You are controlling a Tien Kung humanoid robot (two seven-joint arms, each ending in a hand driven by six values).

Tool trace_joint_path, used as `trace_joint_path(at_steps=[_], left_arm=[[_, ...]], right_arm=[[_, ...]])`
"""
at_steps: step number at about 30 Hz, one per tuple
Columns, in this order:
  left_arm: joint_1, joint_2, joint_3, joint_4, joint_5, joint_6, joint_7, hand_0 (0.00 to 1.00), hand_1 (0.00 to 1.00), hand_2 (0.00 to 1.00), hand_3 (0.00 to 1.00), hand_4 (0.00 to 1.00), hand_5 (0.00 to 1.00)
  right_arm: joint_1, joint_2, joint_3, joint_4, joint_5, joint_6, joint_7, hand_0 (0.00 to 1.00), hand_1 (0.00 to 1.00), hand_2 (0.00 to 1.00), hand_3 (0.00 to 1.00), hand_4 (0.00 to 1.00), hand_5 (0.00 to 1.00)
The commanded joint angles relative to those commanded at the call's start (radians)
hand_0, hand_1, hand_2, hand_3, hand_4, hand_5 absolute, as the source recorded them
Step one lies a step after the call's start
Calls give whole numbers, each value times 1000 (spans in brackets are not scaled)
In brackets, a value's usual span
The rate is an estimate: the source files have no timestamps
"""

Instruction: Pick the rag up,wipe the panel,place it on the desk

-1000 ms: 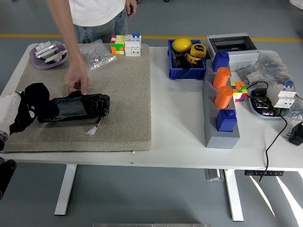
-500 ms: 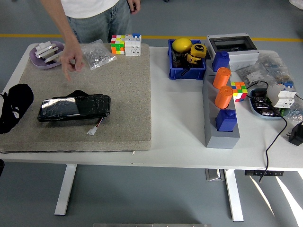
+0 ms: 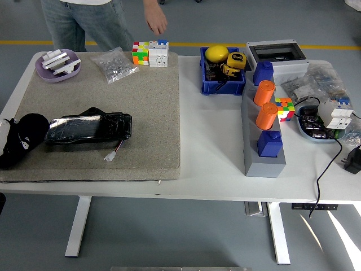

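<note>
A black rag lies crumpled at the left end of the beige mat, just left of the panel. The panel is a long black glossy slab lying flat on the mat, with a small white connector on wires at its front right corner. Only a white sliver of my left hand shows at the picture's left edge, right against the rag; whether it holds the rag is hidden. My right arm is out of view. A person stands at the far side, one hand raised clear of the table.
At the mat's far edge sit a purple dish, a bag of small parts and colour cubes. To the right are a blue bin, a grey rack with orange and blue pieces, and cables.
The person's hand has left the panel and lifted back past the far edge. My left hand has drawn back to the left edge, and the rag now lies lower beside the panel.
</note>
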Motion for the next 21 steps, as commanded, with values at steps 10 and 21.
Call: trace_joint_path(at_steps=[10, 21], left_arm=[[19, 1, -6, -43, -30, -10, -7, 886, 880, 853, 809, 956, 376], [76, 7, -26, -159, -107, -2, -18, 890, 878, 843, 807, 974, 415]], right_arm=[[-2, -1, 6, 0, -5, -2, -3, 770, 627, 689, 605, 998, 546], [-2, -7, 2, 0, -5, -6, -8, 771, 626, 689, 605, 998, 546]])
